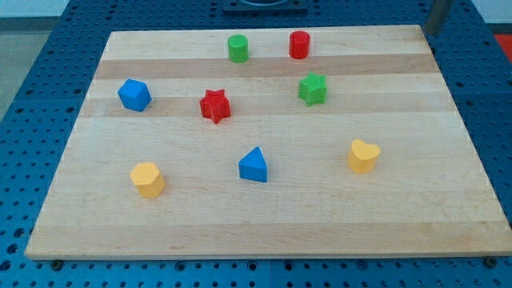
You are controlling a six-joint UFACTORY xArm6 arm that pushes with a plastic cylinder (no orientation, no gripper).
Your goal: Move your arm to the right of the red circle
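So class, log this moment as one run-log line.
tip: view's top right corner, off the board | red circle: top edge, right of green circle | contact: none | goal: not reached

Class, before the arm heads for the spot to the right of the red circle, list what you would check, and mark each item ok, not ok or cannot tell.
1. Red circle located, near the board's top edge: ok.
2. Board right of it free of blocks: ok.
3. My tip already at that spot: not ok; the rod shows only at the view's top right corner, past the board's edge.
4. Path leftward from there free of blocks: ok.
5. Green star, below the red circle, off that path: ok.
6. Exact tip end: cannot tell.
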